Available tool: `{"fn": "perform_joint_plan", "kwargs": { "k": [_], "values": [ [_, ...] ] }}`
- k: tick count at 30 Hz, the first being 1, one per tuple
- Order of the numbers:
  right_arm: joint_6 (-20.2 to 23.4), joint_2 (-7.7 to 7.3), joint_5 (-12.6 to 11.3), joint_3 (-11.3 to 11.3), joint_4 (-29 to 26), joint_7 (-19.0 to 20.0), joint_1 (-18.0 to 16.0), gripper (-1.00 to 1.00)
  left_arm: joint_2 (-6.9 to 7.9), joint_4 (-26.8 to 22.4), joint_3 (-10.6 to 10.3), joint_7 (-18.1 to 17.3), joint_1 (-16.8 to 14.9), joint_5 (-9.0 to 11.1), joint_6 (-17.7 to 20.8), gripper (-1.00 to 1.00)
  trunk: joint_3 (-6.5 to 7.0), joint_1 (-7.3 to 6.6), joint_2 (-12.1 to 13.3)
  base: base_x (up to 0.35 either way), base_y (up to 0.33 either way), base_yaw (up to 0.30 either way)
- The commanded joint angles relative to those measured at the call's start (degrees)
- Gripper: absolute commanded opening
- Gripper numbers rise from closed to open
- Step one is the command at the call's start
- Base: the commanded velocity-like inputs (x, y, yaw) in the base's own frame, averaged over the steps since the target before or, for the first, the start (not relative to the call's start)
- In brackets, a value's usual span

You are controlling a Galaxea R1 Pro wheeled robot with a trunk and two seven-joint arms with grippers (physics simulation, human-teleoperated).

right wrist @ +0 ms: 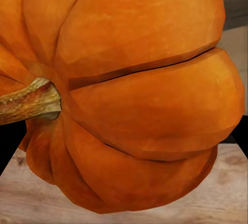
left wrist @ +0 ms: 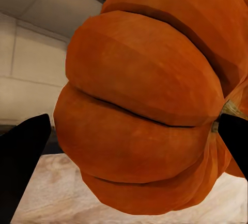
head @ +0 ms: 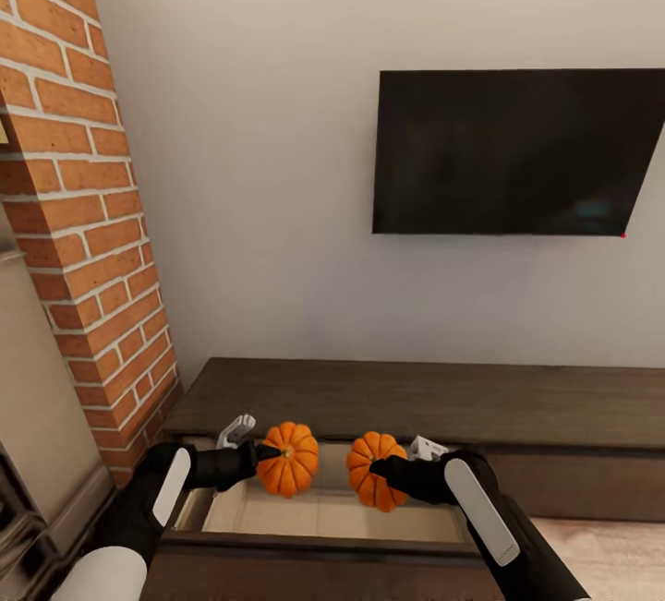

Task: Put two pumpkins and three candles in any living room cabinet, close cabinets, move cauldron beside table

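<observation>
Two ribbed orange pumpkins hang side by side over the open drawer [head: 323,513] of the long dark brown cabinet [head: 416,398]. My left gripper [head: 270,453] is shut on the left pumpkin [head: 288,461], which looms large in the left wrist view [left wrist: 144,110] between black fingers [left wrist: 20,157]. My right gripper [head: 380,468] is shut on the right pumpkin [head: 374,472]. The right wrist view shows that pumpkin [right wrist: 139,95] close up, its stem [right wrist: 28,102] pointing sideways, over the light wood floor [right wrist: 124,208]. The candles, cauldron and table are out of view.
A red brick column [head: 83,213] rises at the left, close to my left arm. A black TV [head: 517,153] hangs on the white wall above the cabinet. The drawer's dark front [head: 314,550] juts toward me. Light wood floor [head: 610,555] shows at the lower right.
</observation>
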Motion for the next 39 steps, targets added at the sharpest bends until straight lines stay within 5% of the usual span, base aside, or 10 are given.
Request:
{"fn": "perform_joint_plan", "kwargs": {
  "k": [1, 5, 9, 28, 39],
  "values": [
    [-0.1, 0.3, 0.1, 0.1, -0.1, -0.8, -0.1, -1.0, -0.36, 0.4, 0.3, -0.4, -0.1, -0.3, 0.3, -1.0, -0.24, 0.22, -0.4, 0.0, 0.0, 0.0],
    [-0.1, 2.23, 4.0, 0.1, -0.1, -1.3, -0.1, -1.0, -0.91, 1.2, 0.3, -0.3, -0.1, -0.6, -0.6, -1.0, -0.96, 1.1, -2.1, 0.0, 0.0, 0.0],
    [-0.2, 2.89, 5.1, 0.1, -0.1, -1.3, -0.1, -1.0, -0.99, 1.8, 0.3, -0.2, -0.1, -0.5, -2.6, -1.0, -1.68, 1.97, -3.7, 0.0, 0.0, 0.0],
    [-0.2, 3.02, 5.3, 0.2, -0.4, -1.4, -0.1, -1.0, -1.07, 2.2, 0.3, 0.9, -0.1, -0.5, -3.3, -1.0, -5.09, 6.15, -11.3, 0.0, 0.0, 0.0],
    [-0.2, 3.02, 5.3, 0.2, -0.4, -1.4, -0.1, -1.0, -1.0, 2.1, 0.2, 0.9, -0.1, -0.6, -3.2, -1.0, -5.09, 6.15, -11.3, 0.033, 0.0, 0.0]
  ]
}}
